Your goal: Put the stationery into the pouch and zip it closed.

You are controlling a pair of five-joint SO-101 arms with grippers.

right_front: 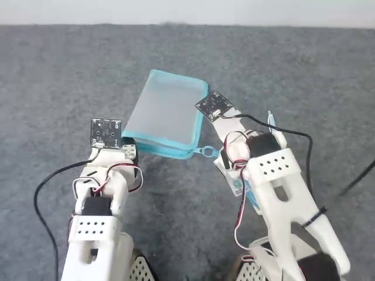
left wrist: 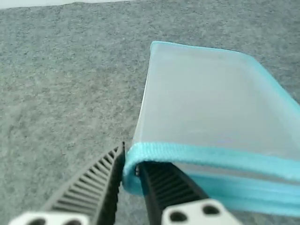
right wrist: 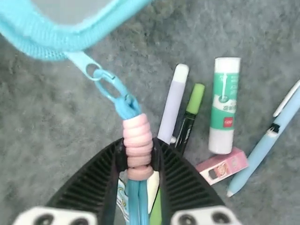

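Your left jaws pinch the pouch [left wrist: 206, 93] at its near corner on the tabletop [right_front: 70, 70]; your right jaws clamp a blue cord by its pink wrap, looped to the zip pull [right wrist: 101, 79] just ahead; the glue stick [right wrist: 224, 105] lies loose beside it

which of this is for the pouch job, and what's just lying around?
For the job:
pouch, corner clamped in the left jaws
zipper pull
pink-wrapped pull cord, in the right jaws
lilac pen
green marker
glue stick
pink eraser
light blue pen

Just there:
grey mat
black cable
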